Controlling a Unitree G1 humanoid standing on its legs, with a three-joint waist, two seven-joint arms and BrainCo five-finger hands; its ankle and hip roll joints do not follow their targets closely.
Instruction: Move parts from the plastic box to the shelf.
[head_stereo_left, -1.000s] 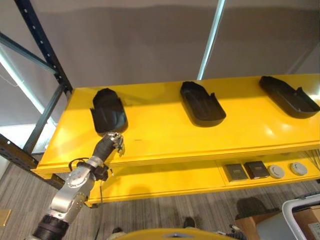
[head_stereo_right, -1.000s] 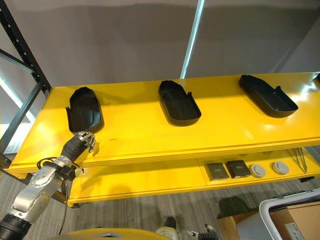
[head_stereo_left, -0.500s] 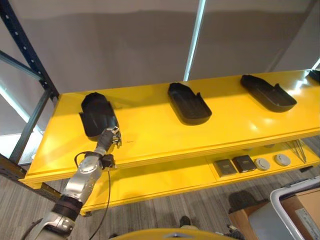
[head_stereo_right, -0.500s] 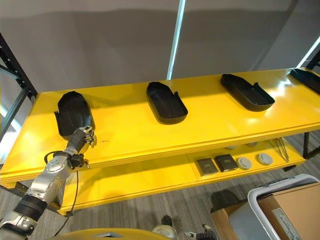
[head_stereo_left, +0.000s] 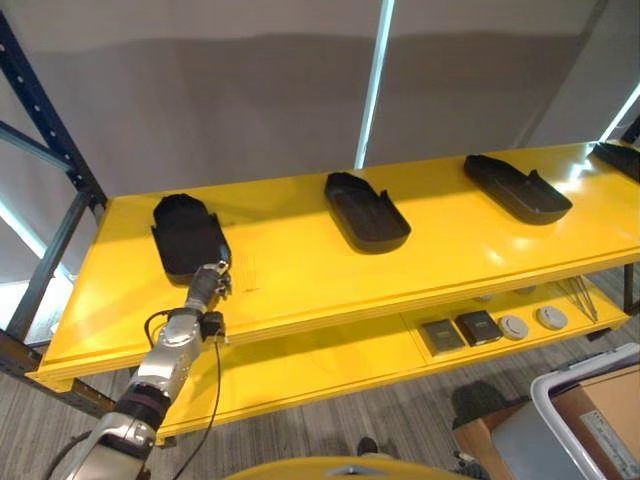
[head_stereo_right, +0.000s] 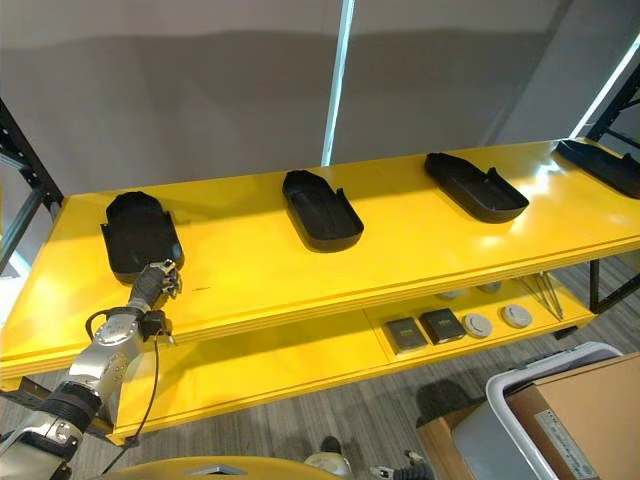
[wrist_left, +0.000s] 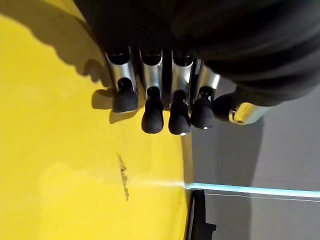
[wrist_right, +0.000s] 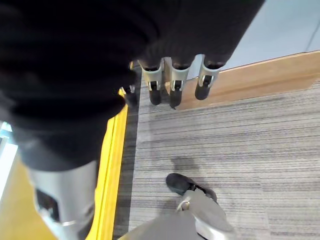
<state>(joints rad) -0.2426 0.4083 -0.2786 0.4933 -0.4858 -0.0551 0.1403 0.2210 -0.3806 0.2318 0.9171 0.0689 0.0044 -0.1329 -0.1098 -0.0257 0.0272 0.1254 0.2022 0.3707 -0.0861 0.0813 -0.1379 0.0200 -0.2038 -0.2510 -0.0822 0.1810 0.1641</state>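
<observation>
Several black moulded parts lie in a row on the yellow upper shelf (head_stereo_left: 300, 280): one at the left (head_stereo_left: 188, 235), one in the middle (head_stereo_left: 366, 212), one to the right (head_stereo_left: 517, 187) and another at the far right edge (head_stereo_left: 620, 158). My left hand (head_stereo_left: 210, 281) hovers over the shelf just at the near end of the left part, fingers (wrist_left: 152, 117) closed. My right hand (wrist_right: 172, 82) hangs above the floor beside the shelf's yellow edge, fingers straight and empty. The grey plastic box (head_stereo_right: 495, 435) stands on the floor at the lower right.
A cardboard box (head_stereo_right: 590, 415) sits inside the plastic box. On the lower shelf lie two dark square pieces (head_stereo_left: 440, 336) and two round white ones (head_stereo_left: 514, 326). A blue rack upright (head_stereo_left: 40, 110) rises at the left end.
The view has swung right, so more of the shelf's right end and the plastic box show. My left hand stays by the near end of the left part.
</observation>
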